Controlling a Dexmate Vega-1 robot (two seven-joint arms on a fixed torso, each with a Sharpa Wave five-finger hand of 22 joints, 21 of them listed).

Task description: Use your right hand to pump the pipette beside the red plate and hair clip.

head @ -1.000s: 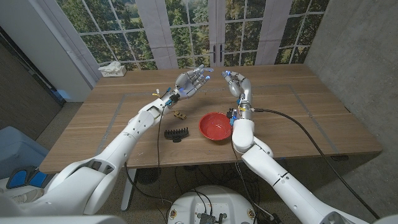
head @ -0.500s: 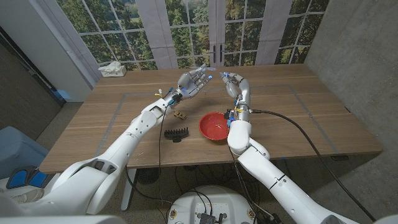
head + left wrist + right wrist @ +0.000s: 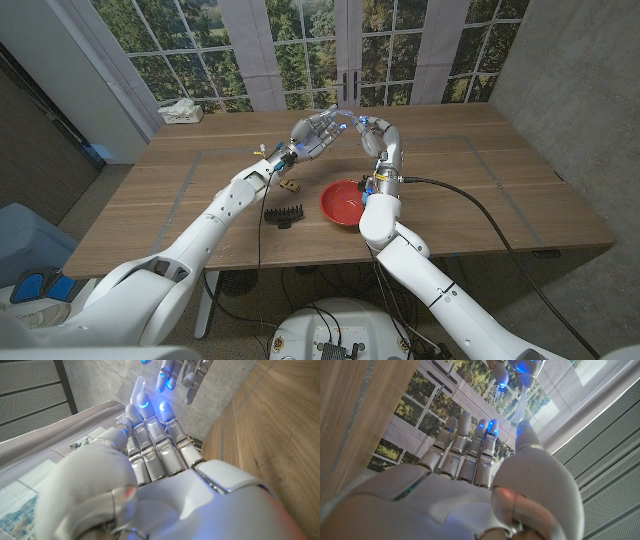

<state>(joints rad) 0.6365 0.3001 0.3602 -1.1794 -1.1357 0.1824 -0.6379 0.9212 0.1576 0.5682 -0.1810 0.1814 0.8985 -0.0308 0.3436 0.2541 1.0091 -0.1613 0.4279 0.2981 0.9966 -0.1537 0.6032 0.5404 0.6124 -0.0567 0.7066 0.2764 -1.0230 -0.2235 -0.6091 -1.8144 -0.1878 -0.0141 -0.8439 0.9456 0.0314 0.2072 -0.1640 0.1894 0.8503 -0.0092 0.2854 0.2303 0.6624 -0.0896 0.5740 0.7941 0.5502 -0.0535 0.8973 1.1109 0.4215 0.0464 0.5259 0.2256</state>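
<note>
- Since a second ago our right hand [image 3: 378, 135] has edged toward the left hand [image 3: 315, 131], which pinches the pipette [image 3: 521, 402] aloft over the table's far edge.
- Right fingers stay spread; next we squeeze the bulb.

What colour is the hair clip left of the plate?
Black; the hair clip shows best in the head view.

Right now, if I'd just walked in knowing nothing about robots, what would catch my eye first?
Two white robot hands, the left hand and right hand, are raised close together above the far middle of the wooden table, fingertips glowing blue. Below them sits a bright red plate, with a dark hair clip lying to its left.
</note>
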